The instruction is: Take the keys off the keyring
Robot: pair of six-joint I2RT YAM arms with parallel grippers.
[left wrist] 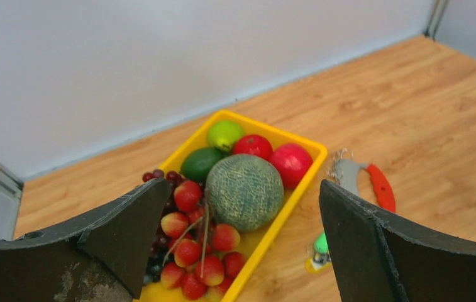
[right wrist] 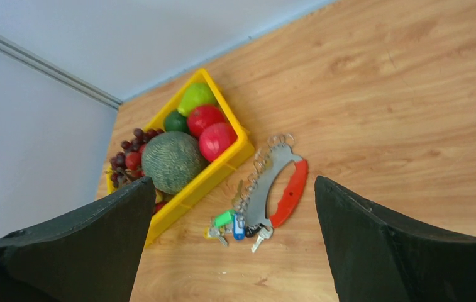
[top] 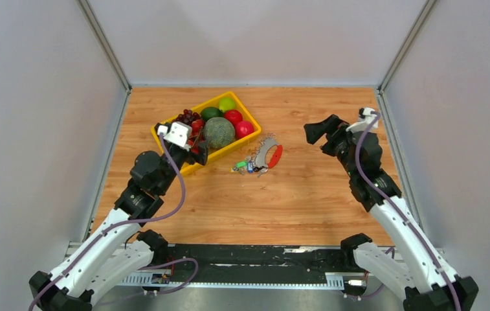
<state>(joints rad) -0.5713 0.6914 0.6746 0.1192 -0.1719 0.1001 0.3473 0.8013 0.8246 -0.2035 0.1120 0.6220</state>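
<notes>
Reading the bench (right wrist: pixel 411 94) like a clock from the arms' side: both arms were up in the air and nothing was gripped. This was the approach, the very start of the job by my reckoning.

The keyring (right wrist: pixel 263 189) lay flat on the wood, a silver-grey crescent just off the tray's (right wrist: pixel 226 168) long wall, at about four o'clock from it. The keyring's red grip hugged the crescent's three o'clock edge, touching it. Small coloured tags (right wrist: pixel 230 223) clustered at its eight o'clock end, and little wire rings (right wrist: pixel 257 165) curled along the ten o'clock side. How each joined up, I couldn't tell.

Left pincer (left wrist: pixel 244 189): jaws spread wide, empty, hanging over the tray's near end by the melon (left wrist: pixel 235 207), with the keys off at three o'clock. Right pincer (right wrist: pixel 232 184): spread wide too, empty, held high at roughly two o'clock from the keys, looking down on them, well apart.

What next? I'd say one pincer had to come down and pinch the keyring while the other took the small keys, so the link could be worked open. Flat metal on wood gives little to bite on, so a low, edge-on grab looked needed. The tray close by left the left arm little room.
</notes>
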